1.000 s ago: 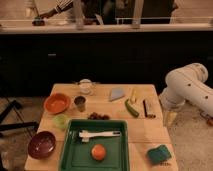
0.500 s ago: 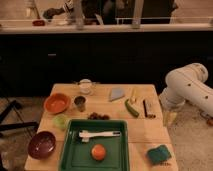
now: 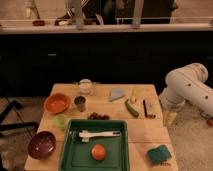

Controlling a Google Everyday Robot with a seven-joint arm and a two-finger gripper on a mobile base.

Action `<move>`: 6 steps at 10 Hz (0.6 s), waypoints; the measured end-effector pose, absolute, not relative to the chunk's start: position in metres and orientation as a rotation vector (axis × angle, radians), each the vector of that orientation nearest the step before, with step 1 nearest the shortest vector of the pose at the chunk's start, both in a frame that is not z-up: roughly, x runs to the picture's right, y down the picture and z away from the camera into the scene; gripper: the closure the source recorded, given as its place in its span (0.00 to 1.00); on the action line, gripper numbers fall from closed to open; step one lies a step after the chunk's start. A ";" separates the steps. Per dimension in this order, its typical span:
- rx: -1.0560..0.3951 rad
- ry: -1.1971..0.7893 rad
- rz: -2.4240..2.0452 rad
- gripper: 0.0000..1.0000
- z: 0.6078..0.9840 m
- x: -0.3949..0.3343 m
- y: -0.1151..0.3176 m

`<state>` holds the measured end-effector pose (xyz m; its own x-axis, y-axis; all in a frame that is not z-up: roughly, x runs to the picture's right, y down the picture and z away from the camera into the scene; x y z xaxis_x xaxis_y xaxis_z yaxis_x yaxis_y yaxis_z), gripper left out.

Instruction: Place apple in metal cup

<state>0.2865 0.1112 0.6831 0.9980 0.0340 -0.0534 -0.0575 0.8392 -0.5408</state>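
Indoors, wooden table [image 3: 145, 134], dark cabinets [image 3: 100, 60] behind, tool [image 3: 170, 118] off its right edge

The small round orange-red apple [image 3: 98, 152] is lying in the green rectangular tray [image 3: 74, 156]. The short dark grey metal cup [image 3: 80, 103] is standing behind this tray. The gripper [image 3: 170, 118] is hanging just right of the wooden table [image 3: 144, 131].

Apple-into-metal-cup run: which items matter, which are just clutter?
Job: apple, in the green tray; metal cup; gripper, beside the table's right edge.
Clutter: orange bowl, maroon bowl, pale jar, green sponge.
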 end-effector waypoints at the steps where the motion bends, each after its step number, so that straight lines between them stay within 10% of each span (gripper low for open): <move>1: -0.573 0.042 0.048 0.20 0.683 0.287 0.111; 6: -0.576 0.024 0.010 0.20 0.683 0.283 0.112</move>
